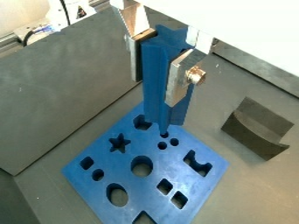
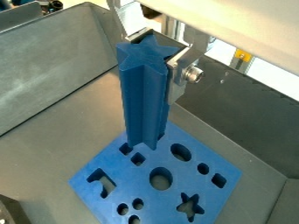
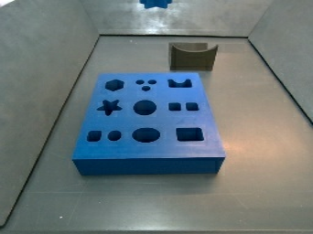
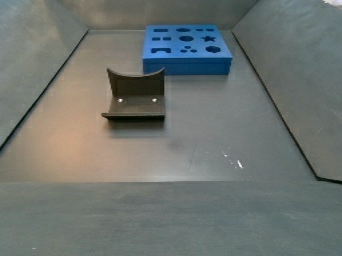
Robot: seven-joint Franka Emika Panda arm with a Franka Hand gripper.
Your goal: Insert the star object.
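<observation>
Wrist views both show the gripper (image 2: 163,54) clenched on the star peg (image 2: 145,94), its silver fingers (image 1: 184,73) pressing the peg's upper sides. That peg hangs upright above the blue block (image 1: 146,168), its lower end over the block's edge near the small round holes, apart from the star hole (image 1: 118,143). Beyond the block stands a grey curved holder (image 3: 192,56).

We see even, soft overhead light; the grey bench (image 4: 201,150) shows small glints at lower right in a side view. Shadows are faint. The pincer (image 2: 163,54) sits close and slightly blurred, bright glare behind it.
</observation>
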